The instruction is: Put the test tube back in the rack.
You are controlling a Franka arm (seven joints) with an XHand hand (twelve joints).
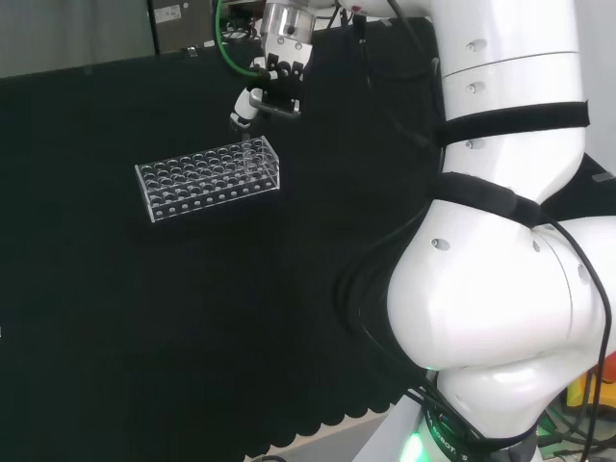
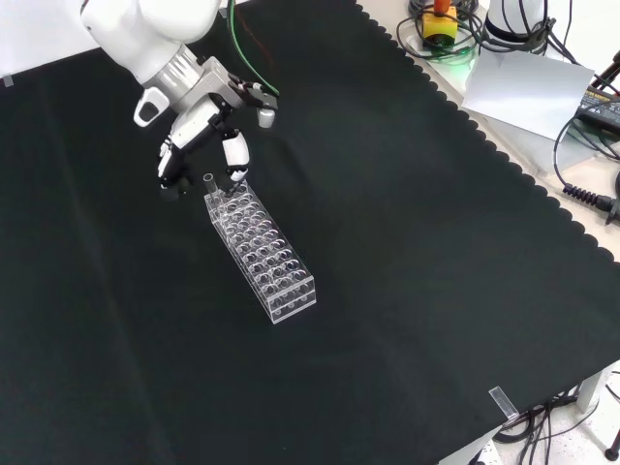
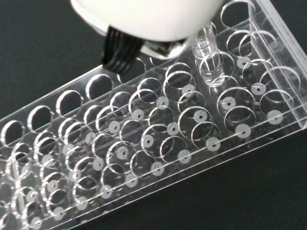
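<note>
Scene: a white robot arm is working over a bench covered in black cloth (image 2: 407, 291), with a clear plastic rack (image 2: 260, 254) lying nearer the cloth's far edge in the front view.
Hand: the hand (image 2: 208, 121) is hovering above the rack's far end in the front view, its fingers standing apart; the front view shows the tube's top free between them.
Test tube: the test tube (image 3: 211, 57) is standing close to upright, its rounded bottom dipping into a hole near the corner of the rack's end, as the wrist view shows.
Step in hand: the robot is judged to be leaving the tube, already let go in the rack.
Doing it well: the fingers are best kept clear of the tube as the hand leaves, so it stays standing in its hole.
Hard to see: the tube is nearly invisible in the head view.
Hidden: a blurred white part of the hand is covering the tube's top in the wrist view, so the gap there cannot be confirmed from that view.
Unclear: whether the tip is touching the rack's floor cannot be told.
</note>
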